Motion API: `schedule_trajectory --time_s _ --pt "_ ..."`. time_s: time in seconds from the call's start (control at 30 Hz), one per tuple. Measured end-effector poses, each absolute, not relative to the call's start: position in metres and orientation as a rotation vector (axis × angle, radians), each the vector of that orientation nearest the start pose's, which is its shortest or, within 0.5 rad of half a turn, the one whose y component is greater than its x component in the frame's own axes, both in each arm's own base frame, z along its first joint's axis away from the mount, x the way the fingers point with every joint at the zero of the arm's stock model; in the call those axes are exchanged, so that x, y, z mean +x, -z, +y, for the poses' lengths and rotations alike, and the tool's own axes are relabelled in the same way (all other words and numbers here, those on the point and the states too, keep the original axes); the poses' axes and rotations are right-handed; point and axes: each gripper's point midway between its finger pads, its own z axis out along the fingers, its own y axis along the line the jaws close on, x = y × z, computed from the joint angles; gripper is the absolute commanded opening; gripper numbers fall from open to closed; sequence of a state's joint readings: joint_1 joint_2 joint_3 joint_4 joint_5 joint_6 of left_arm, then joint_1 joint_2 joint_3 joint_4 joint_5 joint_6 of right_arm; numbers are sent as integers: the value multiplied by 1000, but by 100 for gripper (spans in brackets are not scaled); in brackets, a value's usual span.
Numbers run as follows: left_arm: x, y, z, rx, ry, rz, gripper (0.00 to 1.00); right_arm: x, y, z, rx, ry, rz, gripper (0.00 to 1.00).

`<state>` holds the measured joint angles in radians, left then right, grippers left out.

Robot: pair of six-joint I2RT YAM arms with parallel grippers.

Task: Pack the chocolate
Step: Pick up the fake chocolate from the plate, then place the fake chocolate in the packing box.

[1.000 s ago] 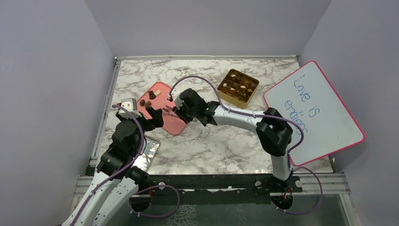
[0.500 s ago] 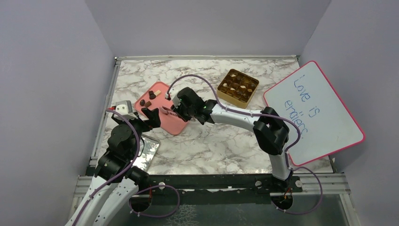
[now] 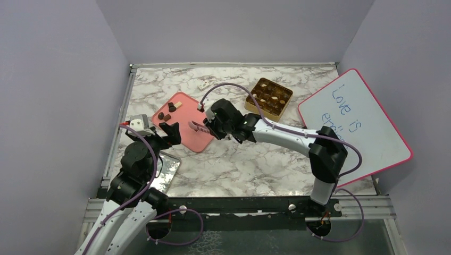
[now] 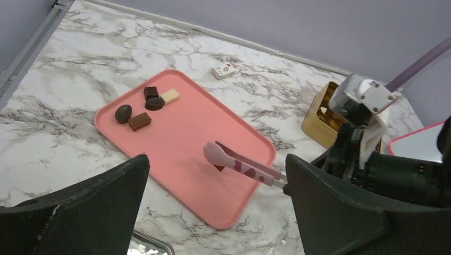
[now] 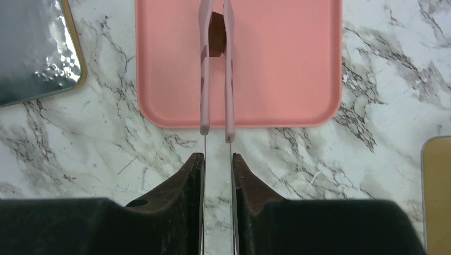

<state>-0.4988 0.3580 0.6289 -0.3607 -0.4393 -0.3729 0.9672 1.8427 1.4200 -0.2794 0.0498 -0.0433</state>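
The right gripper (image 5: 218, 159), clamped on the tweezers (image 5: 203, 79), had shifted right. The pinched chocolate (image 5: 216, 34) ran lengthwise along them, toward the left edge. The left gripper (image 3: 170, 133) gaped.

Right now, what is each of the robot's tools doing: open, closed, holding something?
Left tool: open, holding nothing.
Right tool: closed on the pink tweezers, which pinch a dark chocolate piece.

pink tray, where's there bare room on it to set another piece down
The flat pink tray is bare across its middle, between the cluster of small chocolates in its far corner and the pink tweezers at its right end. That right end is crowded: the right gripper holds the tweezers, which pinch a dark chocolate piece.
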Motion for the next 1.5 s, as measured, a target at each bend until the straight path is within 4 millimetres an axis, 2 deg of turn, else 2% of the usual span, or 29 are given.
schedule_trajectory --time_s 0.17,0.3,0.6,0.7,0.83,1.0,1.17,1.5 --pt "229 -268 -56 -228 297 1648 99 293 -150 383 -1031 -406 2045 20" --pt "229 -267 -55 -222 292 1648 99 304 -161 350 -950 -349 2065 20" --pt "231 -263 -55 -202 273 1656 99 336 -158 266 -720 -237 2167 22" --pt "231 -263 -55 -197 270 1654 99 347 -161 238 -631 -189 2182 23" --pt "231 -263 -56 -193 269 1652 99 357 -170 212 -546 -158 2178 24" --pt "233 -262 -57 -187 266 1657 99 365 -180 193 -481 -141 2167 24" --pt "233 -261 -57 -181 266 1661 99 371 -178 185 -455 -128 2172 25" --pt "233 -260 -58 -176 265 1663 99 377 -158 181 -455 -99 2217 31"
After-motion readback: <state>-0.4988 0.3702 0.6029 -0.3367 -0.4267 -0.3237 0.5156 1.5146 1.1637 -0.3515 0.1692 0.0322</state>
